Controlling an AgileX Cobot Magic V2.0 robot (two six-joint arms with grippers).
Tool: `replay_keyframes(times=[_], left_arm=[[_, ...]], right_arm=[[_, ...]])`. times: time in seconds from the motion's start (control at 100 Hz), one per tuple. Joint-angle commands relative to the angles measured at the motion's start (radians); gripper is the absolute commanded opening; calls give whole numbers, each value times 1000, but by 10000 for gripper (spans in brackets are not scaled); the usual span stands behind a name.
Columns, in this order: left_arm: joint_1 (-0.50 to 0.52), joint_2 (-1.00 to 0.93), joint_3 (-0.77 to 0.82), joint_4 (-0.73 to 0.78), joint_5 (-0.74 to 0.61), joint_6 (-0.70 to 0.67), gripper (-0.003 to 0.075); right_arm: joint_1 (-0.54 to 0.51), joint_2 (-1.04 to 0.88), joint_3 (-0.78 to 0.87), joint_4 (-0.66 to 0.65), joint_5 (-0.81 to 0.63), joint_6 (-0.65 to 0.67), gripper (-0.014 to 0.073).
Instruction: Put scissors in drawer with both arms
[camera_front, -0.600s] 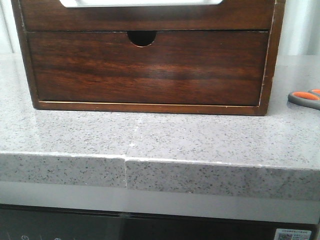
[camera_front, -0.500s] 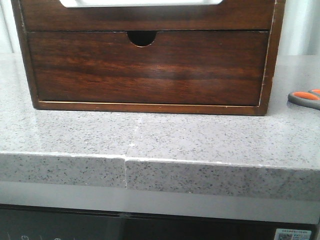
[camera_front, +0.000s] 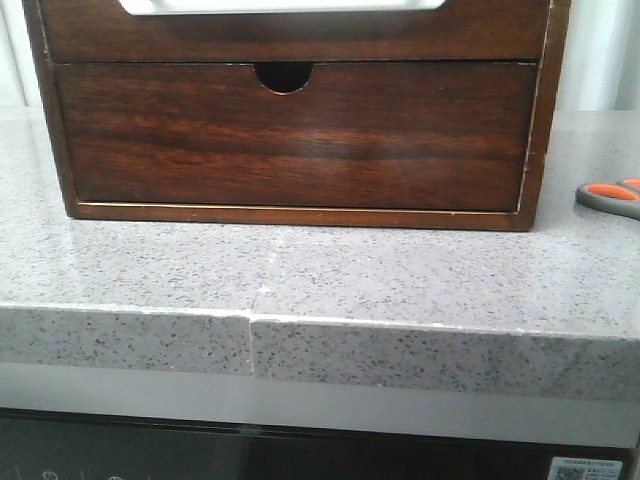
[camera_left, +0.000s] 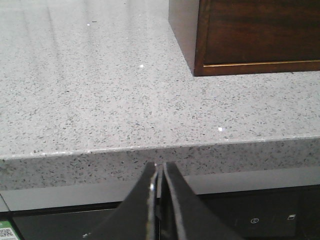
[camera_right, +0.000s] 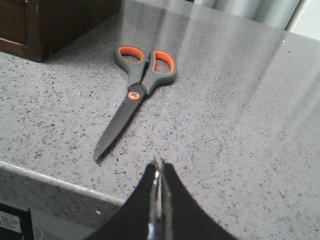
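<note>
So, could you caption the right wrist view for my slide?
Closed right gripper hovers short of the scissors lying flat on the speckled counter.

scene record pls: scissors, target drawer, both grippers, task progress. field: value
scissors: scissors lying flat on the counter, blades closed, to the right of the wooden box; only the handles show in the front view
drawer: drawer with the white strip, shut as far as visible; its top is cut off in the front view
lower drawer: notched drawer shut
left gripper: left gripper shut, empty, at the counter's front edge
right gripper: right gripper shut, empty, short of the scissors, not touching
progress: nothing grasped, drawer not yet opened
</note>
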Motion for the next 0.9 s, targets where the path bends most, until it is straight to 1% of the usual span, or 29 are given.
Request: replay_keyframes(times=[0.0,0.16,0.27,0.36,0.41,0.46,0.49,0.54,0.76,0.89], left_arm=[[3,-34,20,-2,-54,-10,-20],[3,-34,20,-2,-57,-10,-20],[3,-34,20,-32,-96,-10,-20],[3,-34,20,-46,-141,-10,-20],[3,-34,20,-121,-151,-19,-20],[3,-34,20,-276,-145,-19,-20],[3,-34,20,-337,-141,-19,-20],[3,-34,20,-397,-141,-19,-20],[3,-34,20,-403,-143,-16,-20],[3,-34,20,-405,-143,-16,-20]], right_arm=[[-5,-25,30,-9,-26,-2,-46],[-5,-25,30,-9,-26,-2,-46],[-5,-25,30,-9,-38,-2,-46],[-5,-25,30,-9,-88,-2,-46],[-5,-25,30,-9,-117,-2,-46],[-5,-25,30,-9,-142,-2,-46],[-5,-25,30,-9,-155,-2,-46],[-5,-25,30,-9,-170,-2,-46],[-5,-25,30,-9,-237,-2,-46],[-5,-25,30,-9,-247,-2,-46]])
